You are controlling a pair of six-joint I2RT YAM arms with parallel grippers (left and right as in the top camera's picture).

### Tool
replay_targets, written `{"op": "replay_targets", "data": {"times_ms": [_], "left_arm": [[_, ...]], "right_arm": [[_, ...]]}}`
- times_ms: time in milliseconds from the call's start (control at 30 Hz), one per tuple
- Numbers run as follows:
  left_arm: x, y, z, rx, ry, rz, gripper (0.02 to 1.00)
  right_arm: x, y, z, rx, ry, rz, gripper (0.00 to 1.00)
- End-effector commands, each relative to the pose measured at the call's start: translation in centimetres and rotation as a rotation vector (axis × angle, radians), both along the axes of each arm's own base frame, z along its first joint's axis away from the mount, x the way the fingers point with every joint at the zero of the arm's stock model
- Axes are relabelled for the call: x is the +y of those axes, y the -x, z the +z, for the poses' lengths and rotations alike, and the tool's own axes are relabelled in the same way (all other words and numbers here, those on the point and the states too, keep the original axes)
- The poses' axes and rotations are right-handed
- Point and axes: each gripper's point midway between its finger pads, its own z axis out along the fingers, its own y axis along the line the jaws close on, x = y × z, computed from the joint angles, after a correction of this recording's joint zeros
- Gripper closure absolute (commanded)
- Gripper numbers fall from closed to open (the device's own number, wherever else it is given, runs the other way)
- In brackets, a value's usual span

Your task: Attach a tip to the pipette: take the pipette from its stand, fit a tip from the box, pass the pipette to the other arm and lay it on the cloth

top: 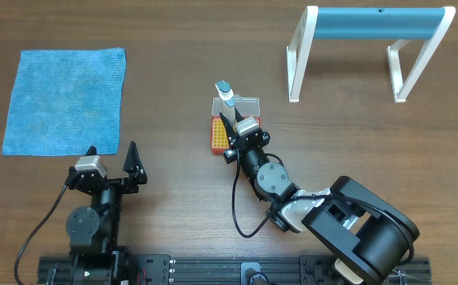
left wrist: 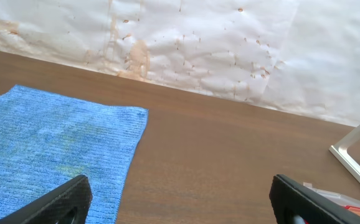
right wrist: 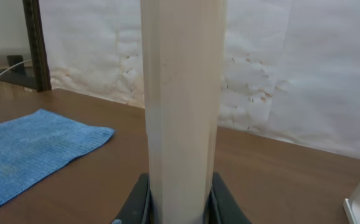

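Observation:
My right gripper (top: 238,127) is shut on the white pipette (top: 227,95), held upright over the red and yellow tip box (top: 217,136) at mid-table. In the right wrist view the pipette body (right wrist: 181,106) rises straight up between the dark fingers (right wrist: 140,198); its lower end is hidden. The blue cloth (top: 66,103) lies flat at the far left and also appears as the cloth (left wrist: 49,143) and the cloth (right wrist: 30,155). My left gripper (top: 112,155) sits open and holds nothing, near the table's front, just below the cloth's lower right corner.
The white pipette stand (top: 372,47) with a blue top bar is at the back right, its foot (left wrist: 354,149) at one edge of the left wrist view. The tip box's clear lid (top: 246,104) lies open behind it. Bare wooden table (top: 173,71) separates cloth and box.

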Motion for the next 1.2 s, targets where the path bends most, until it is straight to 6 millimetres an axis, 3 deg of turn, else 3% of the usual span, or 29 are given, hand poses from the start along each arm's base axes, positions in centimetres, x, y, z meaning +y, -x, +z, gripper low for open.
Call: {"op": "replay_targets", "data": {"times_ms": [33,567,933,1200], "left_arm": [[0.0,0.0,-0.2,0.003,0.002,0.001,0.097],[0.0,0.0,-0.2,0.003,0.002,0.002,0.097],[0.0,0.0,-0.2,0.003,0.002,0.002,0.095],[0.0,0.0,-0.2,0.003,0.002,0.002,0.095]], "right_arm": [[0.2,-1.1,0.8,-0.025,-0.015,-0.027,0.925],[-0.4,-1.7,-0.4,0.004,-0.005,-0.043,0.925],[0.5,-1.0,-0.2,0.003,-0.01,-0.016,0.925],[-0.3,-0.5,-0.2,0.001,0.009,-0.045,0.923]]}}
